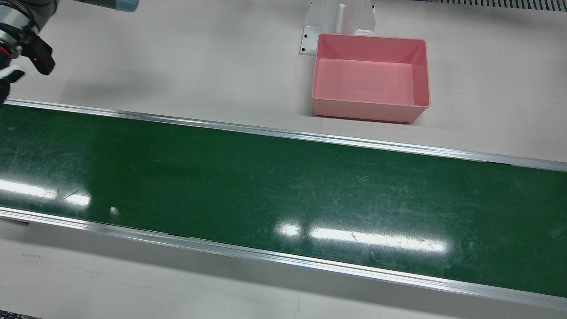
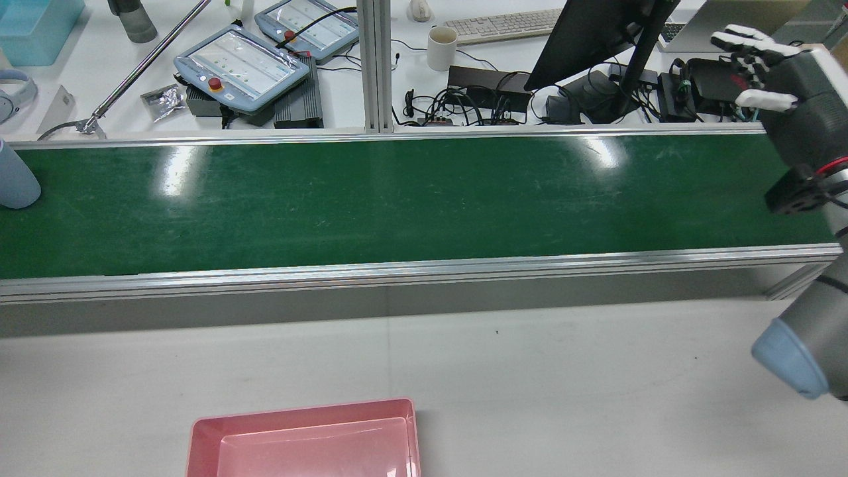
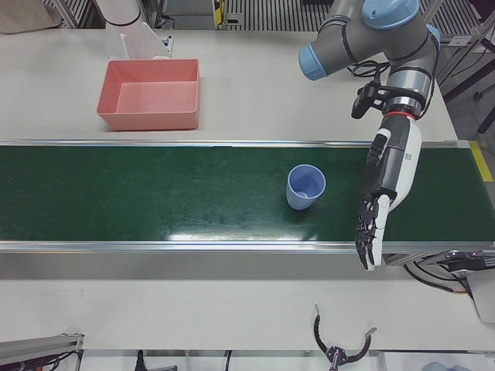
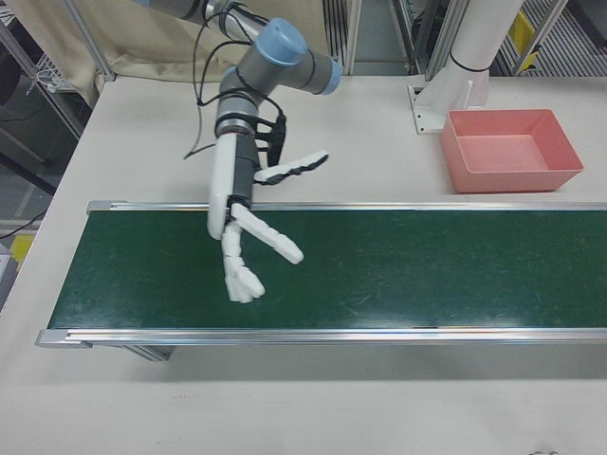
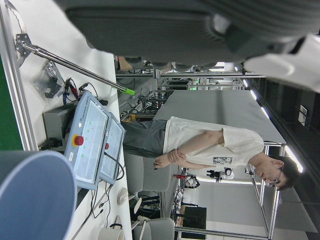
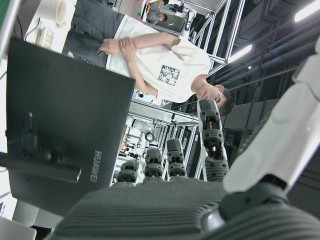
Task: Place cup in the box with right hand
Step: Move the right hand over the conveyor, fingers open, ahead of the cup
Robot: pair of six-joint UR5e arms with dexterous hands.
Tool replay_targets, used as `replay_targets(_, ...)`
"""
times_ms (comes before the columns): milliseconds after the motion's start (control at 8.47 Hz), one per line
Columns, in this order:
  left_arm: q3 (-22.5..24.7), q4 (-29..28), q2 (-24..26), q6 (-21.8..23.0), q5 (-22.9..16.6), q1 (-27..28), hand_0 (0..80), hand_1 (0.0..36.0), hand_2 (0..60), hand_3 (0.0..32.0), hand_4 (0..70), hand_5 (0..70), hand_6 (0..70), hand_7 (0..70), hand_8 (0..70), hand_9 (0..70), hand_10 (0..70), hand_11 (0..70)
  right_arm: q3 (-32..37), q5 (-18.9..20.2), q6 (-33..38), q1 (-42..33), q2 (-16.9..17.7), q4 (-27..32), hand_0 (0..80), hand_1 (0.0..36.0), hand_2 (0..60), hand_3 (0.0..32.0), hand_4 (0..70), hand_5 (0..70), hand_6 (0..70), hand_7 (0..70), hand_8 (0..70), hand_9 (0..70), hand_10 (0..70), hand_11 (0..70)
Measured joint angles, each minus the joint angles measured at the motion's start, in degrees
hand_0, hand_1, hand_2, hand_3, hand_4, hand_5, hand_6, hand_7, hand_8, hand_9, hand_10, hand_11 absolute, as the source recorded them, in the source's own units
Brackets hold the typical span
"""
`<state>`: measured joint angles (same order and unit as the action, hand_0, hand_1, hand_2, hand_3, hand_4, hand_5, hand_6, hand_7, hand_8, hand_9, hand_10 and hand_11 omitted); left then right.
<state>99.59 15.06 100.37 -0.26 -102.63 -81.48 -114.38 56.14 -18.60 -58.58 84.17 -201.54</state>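
Note:
A light blue cup [image 3: 306, 186] stands upright on the green belt [image 3: 155, 193]. It also shows at the far left edge of the rear view [image 2: 16, 179] and close up in the left hand view [image 5: 30, 200]. The pink box [image 1: 370, 77] is empty and sits on the white table behind the belt [image 3: 151, 94] [image 4: 512, 149] [image 2: 305, 440]. My right hand [image 4: 232, 227] is open with its fingers spread, above the other end of the belt and far from the cup [image 2: 788, 86]. My left hand [image 3: 384, 189] is open with its fingers straight, a little beside the cup.
The belt has aluminium rails [image 1: 283, 133] along both long sides. A white arm pedestal [image 1: 339, 20] stands right behind the box. Beyond the belt are teach pendants [image 2: 242, 66], a monitor [image 2: 596, 33], cables and a white mug [image 2: 442, 48]. A person stands there [image 5: 210, 145].

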Motion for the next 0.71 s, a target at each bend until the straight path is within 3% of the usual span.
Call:
replay_targets(118, 0.1, 0.0, 0.0, 0.0, 0.0, 0.0, 0.0, 0.0, 0.0, 0.0, 0.0, 0.0, 0.0, 0.0, 0.0, 0.0, 0.0, 0.0, -0.2, -7.7, -0.2, 8.2, -2.3, -1.1, 45.6, 0.0, 0.0, 0.0, 27.1, 2.1, 4.4, 21.5, 5.9, 9.3, 1.5, 2.5)
replay_targets(236, 0.1, 0.0, 0.0, 0.0, 0.0, 0.0, 0.0, 0.0, 0.0, 0.0, 0.0, 0.0, 0.0, 0.0, 0.0, 0.0, 0.0, 0.0, -0.3, -12.7, -0.2, 13.9, -3.2, -1.6, 45.6, 0.0, 0.0, 0.0, 23.7, 2.2, 4.1, 20.6, 5.9, 8.8, 0.9, 1.7)
replay_targets(354, 0.1, -0.1, 0.0, 0.0, 0.0, 0.0, 0.0, 0.0, 0.0, 0.0, 0.0, 0.0, 0.0, 0.0, 0.0, 0.0, 0.0, 0.0, -0.3, -15.5, -0.2, 17.4, -3.6, -1.7, 45.6, 0.0, 0.0, 0.2, 21.4, 2.4, 4.0, 20.1, 5.9, 8.6, 1.1, 2.0)
replay_targets(709, 0.0, -0.2, 0.0, 0.0, 0.0, 0.0, 0.0, 0.0, 0.0, 0.0, 0.0, 0.0, 0.0, 0.0, 0.0, 0.0, 0.0, 0.0, -0.3, -17.9, -0.3, 19.2, -4.2, -1.9, 46.2, 0.0, 0.0, 0.0, 36.8, 1.4, 4.3, 23.0, 4.4, 8.3, 0.0, 0.1)
